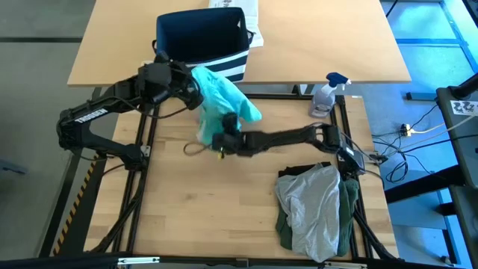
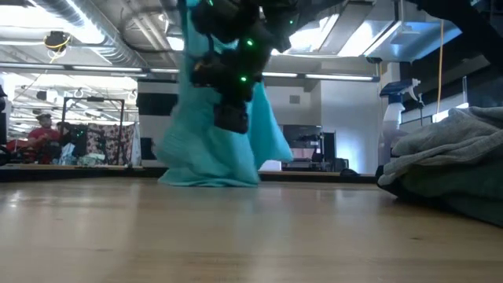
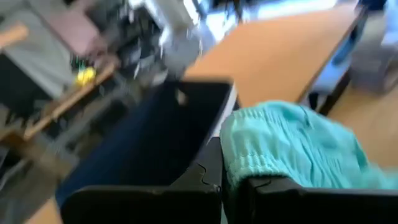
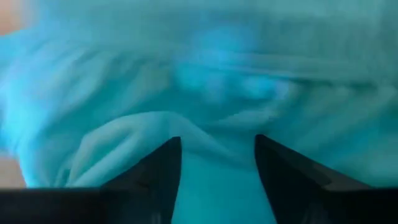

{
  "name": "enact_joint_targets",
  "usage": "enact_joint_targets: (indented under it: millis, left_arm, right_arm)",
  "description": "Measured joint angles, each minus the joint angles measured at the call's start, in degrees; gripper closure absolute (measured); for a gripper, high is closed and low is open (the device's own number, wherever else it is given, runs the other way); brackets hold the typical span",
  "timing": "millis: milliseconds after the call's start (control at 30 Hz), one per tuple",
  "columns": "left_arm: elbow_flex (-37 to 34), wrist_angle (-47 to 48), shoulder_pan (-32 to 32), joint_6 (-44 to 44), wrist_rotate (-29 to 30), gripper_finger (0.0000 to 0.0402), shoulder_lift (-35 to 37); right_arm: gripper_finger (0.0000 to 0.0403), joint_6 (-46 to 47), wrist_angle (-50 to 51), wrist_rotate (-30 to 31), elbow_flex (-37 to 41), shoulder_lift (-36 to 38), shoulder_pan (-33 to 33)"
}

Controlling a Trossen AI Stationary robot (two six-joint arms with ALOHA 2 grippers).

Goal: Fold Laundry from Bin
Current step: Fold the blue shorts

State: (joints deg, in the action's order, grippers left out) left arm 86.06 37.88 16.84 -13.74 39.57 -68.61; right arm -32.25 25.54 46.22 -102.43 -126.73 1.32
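A teal-green garment (image 1: 224, 101) from the laundry hangs over the far middle of the table, in front of the navy striped bin (image 1: 202, 37). Its lower end (image 2: 206, 178) reaches the tabletop. My left gripper (image 1: 196, 91) is shut on its upper part, near the bin. My right gripper (image 1: 222, 140) has come in from the right at the garment's lower part. Its fingers (image 4: 163, 163) stand open, with teal cloth (image 4: 211, 118) right in front of them and between them. My left gripper pinches a gathered upper edge of the teal garment (image 3: 245, 171) between its two shut fingers, coming nearly level from the table's left. The cloth hangs below it, slack, with its lower end on the table. My right gripper is open against the hanging cloth; whether its fingers touch it I cannot tell.
A pile of grey and dark green garments (image 1: 317, 209) lies at the near right of the table. A spray bottle (image 1: 326, 93) stands at the far right. A cord (image 1: 196, 149) loops out from my right gripper. Bare wood fills the near left.
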Motion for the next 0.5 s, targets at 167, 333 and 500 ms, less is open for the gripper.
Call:
enact_joint_targets:
  millis: [167,333,500]
  left_arm:
    - [-0.06,19.31,-1.33,13.89,1.56,0.0401,0.01]
    - [-1.56,34.98,-4.64,29.32,1.21,0.0401,-0.33]
    - [-5.89,40.16,-9.03,39.53,-0.93,0.0401,-0.33]
  right_arm:
    - [0.0234,12.97,9.36,-3.17,0.00,1.73,5.06]
    - [0.0248,17.30,13.94,-4.90,0.00,2.11,7.15]
    - [0.0249,21.58,17.83,-9.55,0.00,2.12,7.83]
